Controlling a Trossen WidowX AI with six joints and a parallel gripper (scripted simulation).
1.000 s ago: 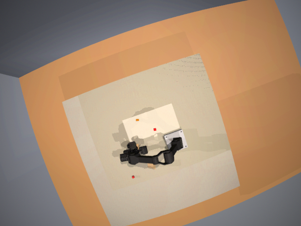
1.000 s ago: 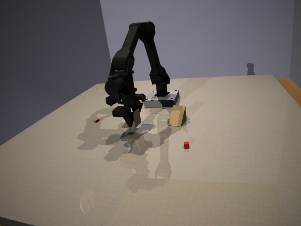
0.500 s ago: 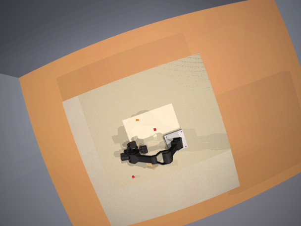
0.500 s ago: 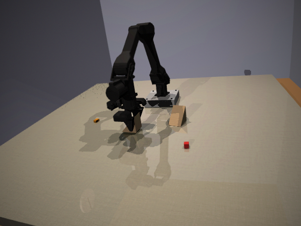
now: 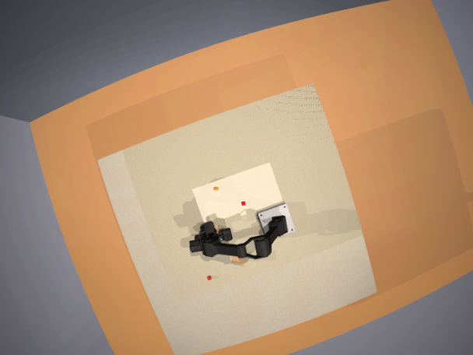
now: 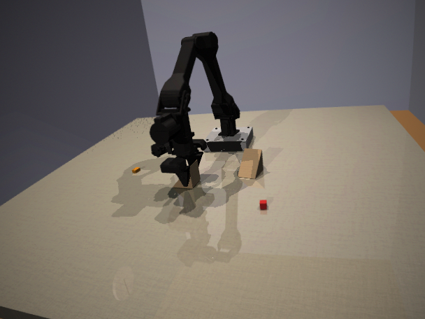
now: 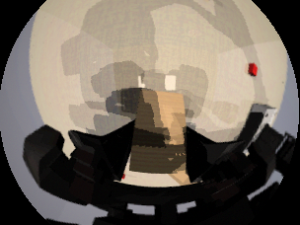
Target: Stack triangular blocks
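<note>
We see the beige table [image 6: 332,196] carrying all items. The black arm [image 6: 196,63] rises from its grey base plate [image 6: 249,131] at the far centre and bends down toward the left. Our gripper [image 6: 183,168] points downward, and its jaws are clamped on 1 triangular block [image 6: 191,176], which sits low at the table surface; we cannot tell whether it touches the table. In the wrist view this block [image 7: 158,134] fills the gap between the 2 fingers. The 2nd triangular block [image 6: 251,164] rests on the table to the right, just in front of the base plate, well apart from the 1st. A red cube [image 6: 263,204] lies nearer, right of centre. An orange piece [image 6: 135,170] lies at the left.
</note>
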